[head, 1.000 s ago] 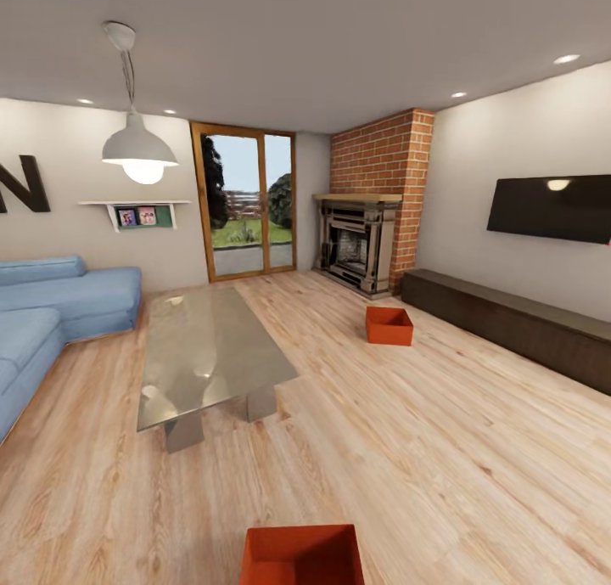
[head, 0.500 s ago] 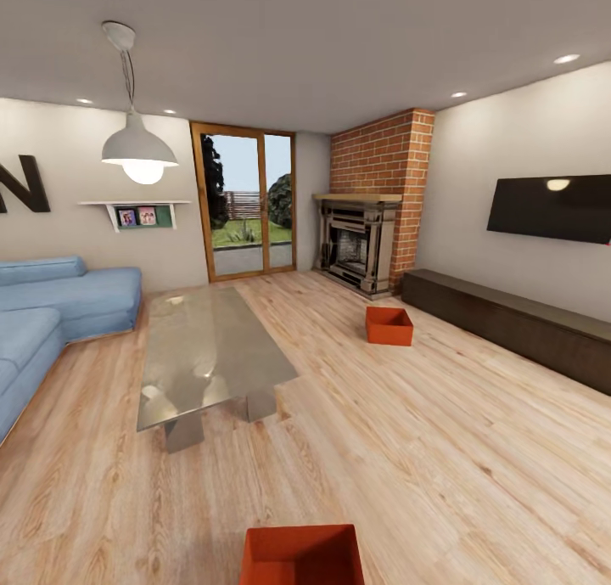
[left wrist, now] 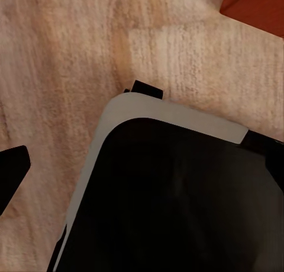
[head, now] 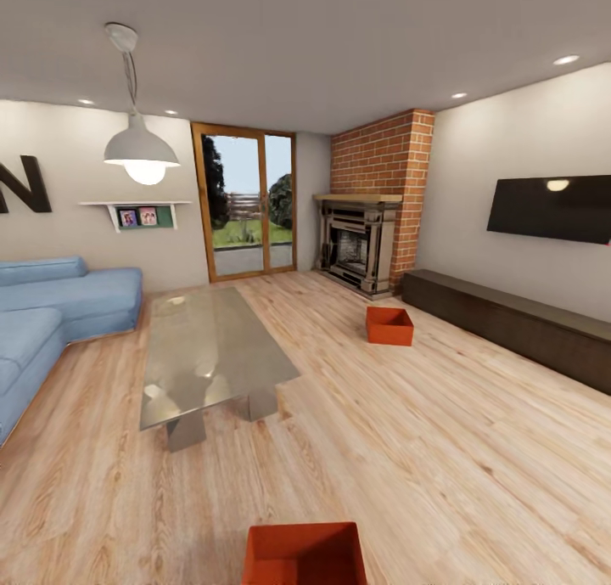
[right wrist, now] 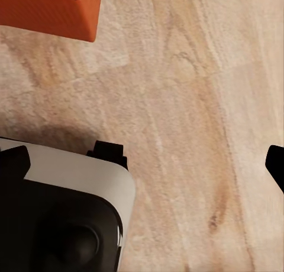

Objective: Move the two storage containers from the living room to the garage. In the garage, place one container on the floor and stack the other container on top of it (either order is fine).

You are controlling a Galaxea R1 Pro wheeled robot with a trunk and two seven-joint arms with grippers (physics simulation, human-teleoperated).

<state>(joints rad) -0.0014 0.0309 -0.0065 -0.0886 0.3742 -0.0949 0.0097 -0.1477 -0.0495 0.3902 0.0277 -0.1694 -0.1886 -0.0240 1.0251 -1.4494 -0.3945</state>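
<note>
Two orange-red storage containers stand on the light wood floor of the living room. In the head view the near container (head: pixel 304 554) sits at the bottom edge, just in front of me, partly cut off. The far container (head: pixel 389 324) rests near the brick fireplace (head: pixel 373 220). A corner of the near container shows in the left wrist view (left wrist: pixel 257 8) and in the right wrist view (right wrist: pixel 50 11). My left gripper (left wrist: pixel 142 165) and right gripper (right wrist: pixel 145 165) hang low over the floor beside my base, both open with fingers spread wide and nothing between them.
A glass coffee table (head: pixel 208 356) stands left of centre, with a blue sofa (head: pixel 51 313) to the left of it. A long dark low cabinet (head: pixel 509 326) lines the right wall under a TV. Wood-framed glass doors (head: pixel 246 203) are at the back. My base (left wrist: pixel 177 195) shows under the wrists.
The whole head view has shifted by a few pixels, so the camera moved slightly. Both containers and the furniture stay where they were.
</note>
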